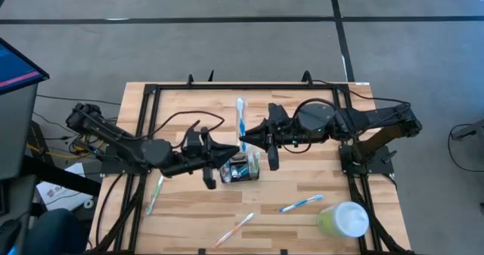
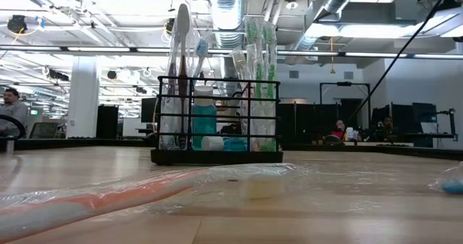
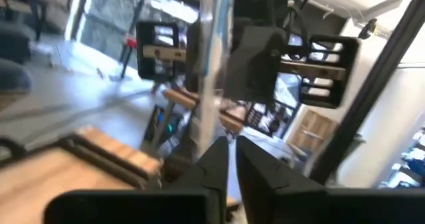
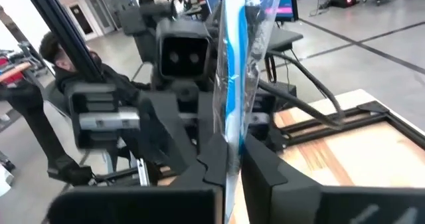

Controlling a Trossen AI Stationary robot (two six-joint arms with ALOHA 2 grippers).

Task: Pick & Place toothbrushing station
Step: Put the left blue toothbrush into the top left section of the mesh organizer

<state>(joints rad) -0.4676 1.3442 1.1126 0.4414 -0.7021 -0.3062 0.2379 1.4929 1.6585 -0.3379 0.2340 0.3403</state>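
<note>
The toothbrushing station (image 1: 242, 168), a black slotted box, stands on the table's middle. In the low view the station (image 2: 217, 156) holds several upright toothbrushes. Above it, a blue-and-white toothbrush in clear wrap (image 1: 240, 115) hangs between both grippers. My left gripper (image 1: 234, 155) comes from the table's left and my right gripper (image 1: 243, 139) from the right. The right is shut on the toothbrush; the left is just opening. Both wrist views show the toothbrush (image 4: 236, 64) standing about upright. My left gripper (image 3: 230, 147) has the wrapped toothbrush's lower end (image 3: 216, 134) at its fingertips, which stand a thin slit apart. The fingers reach in about level from the table's left. My right gripper (image 4: 232, 154) pinches the wrapped handle (image 4: 232, 124) between its two fingers, level from the table's right and across the brush. A short stretch of wrap (image 4: 226, 197) runs on below the fingers. The brush is clear of the table and the station.
Wrapped toothbrushes lie on the near table: one at the left (image 1: 155, 194), one in the middle (image 1: 233, 231), one at the right (image 1: 301, 203). A pale green cup with a white lid (image 1: 344, 219) stands near right. A black frame (image 1: 151, 88) rims the table.
</note>
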